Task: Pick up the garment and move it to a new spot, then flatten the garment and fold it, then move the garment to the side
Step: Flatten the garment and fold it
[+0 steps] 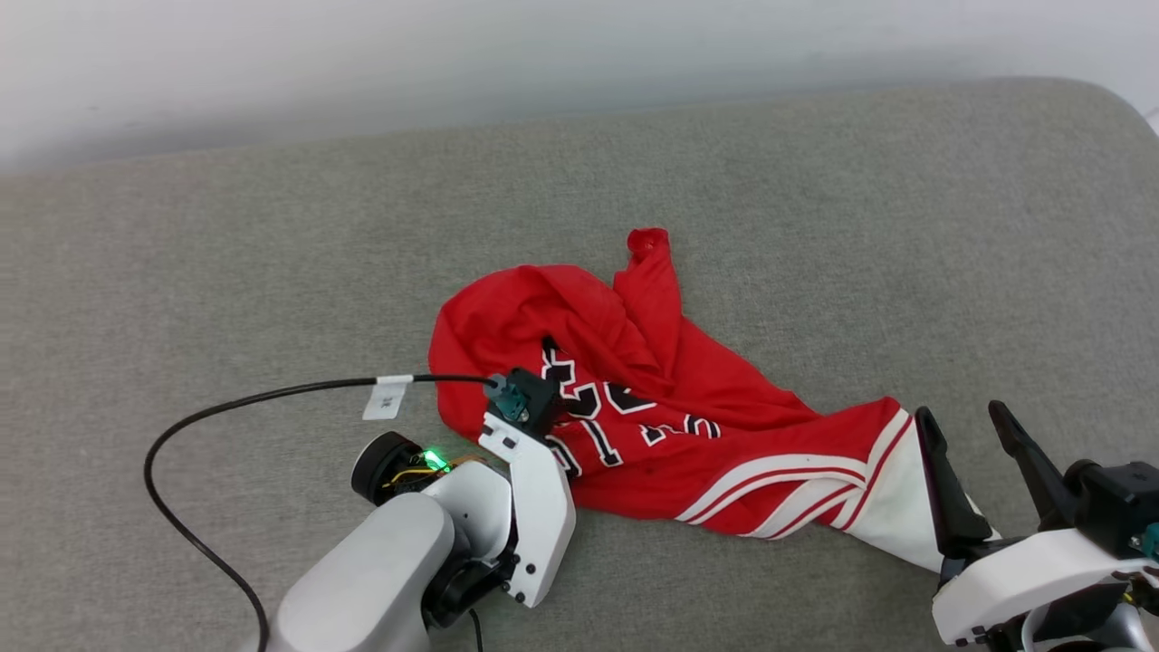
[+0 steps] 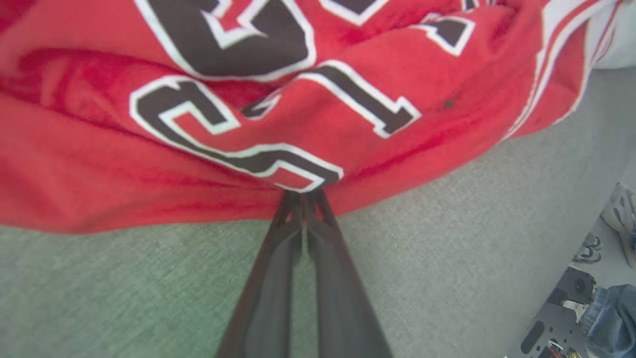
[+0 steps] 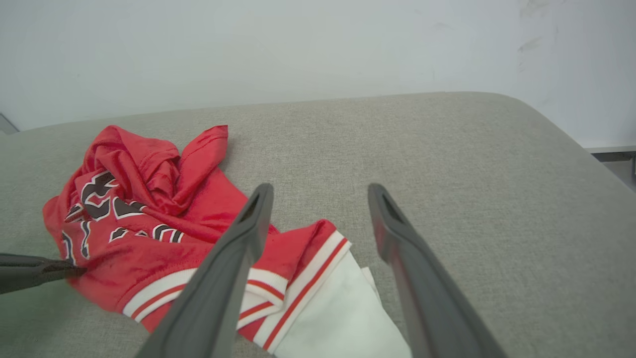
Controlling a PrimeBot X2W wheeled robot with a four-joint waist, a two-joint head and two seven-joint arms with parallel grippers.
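Note:
The garment [image 1: 715,389] is a red jersey with black-and-white lettering and a white sleeve with red-and-white trim. It lies crumpled on the grey cushion [image 1: 815,181]. In the left wrist view my left gripper [image 2: 303,193] is shut on the garment's [image 2: 437,74] near edge, just below the lettering. From the head view that arm's white wrist [image 1: 534,471] covers the fingers at the garment's left front. My right gripper [image 1: 960,414] is open, hovering over the white sleeve end. In the right wrist view its fingers [image 3: 319,189] straddle the striped trim of the garment [image 3: 198,199].
A black cable [image 1: 272,394] with a white tag [image 1: 385,398] loops over the cushion left of my left arm. A pale wall stands behind. The cushion's rounded right edge [image 3: 571,139] drops off. Shoes [image 2: 621,214] and blue denim [image 2: 611,318] show beyond the cushion's edge.

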